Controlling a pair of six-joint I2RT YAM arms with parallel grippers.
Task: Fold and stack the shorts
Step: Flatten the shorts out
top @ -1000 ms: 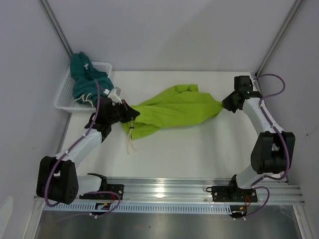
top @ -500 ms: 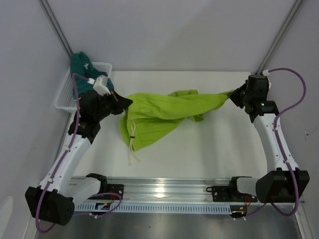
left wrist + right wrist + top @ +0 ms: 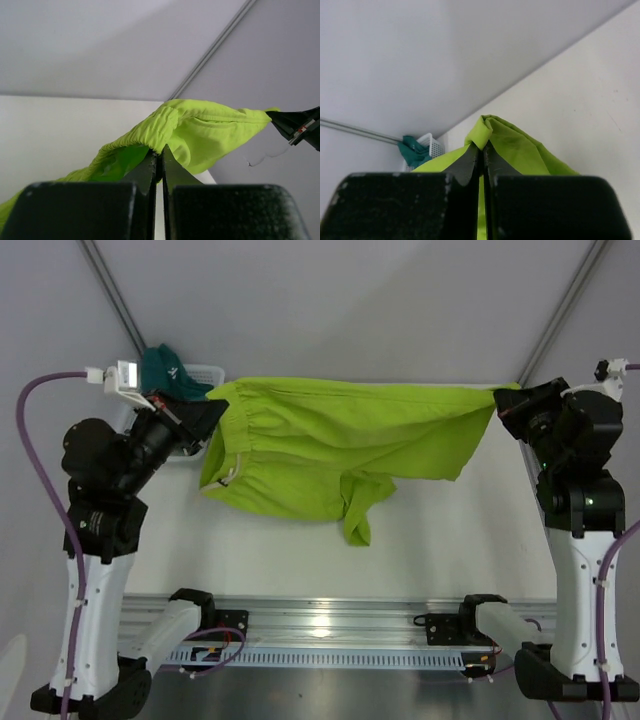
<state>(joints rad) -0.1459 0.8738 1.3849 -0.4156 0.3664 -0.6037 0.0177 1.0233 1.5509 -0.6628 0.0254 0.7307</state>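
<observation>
The lime green shorts hang spread out in the air above the table, stretched between both arms. My left gripper is shut on the elastic waistband at the left end. My right gripper is shut on the fabric at the right end. One leg dangles lower than the rest. The dark teal shorts lie bunched in the white basket at the back left, also in the right wrist view, mostly hidden behind my left arm from above.
The white table lies below the hanging cloth. Grey enclosure walls stand close on the left, right and back. The arms' base rail runs along the near edge.
Both arms have risen and moved apart, lifting the lime green shorts off the table and pulling them from a bunched strip into a wide hanging sheet.
</observation>
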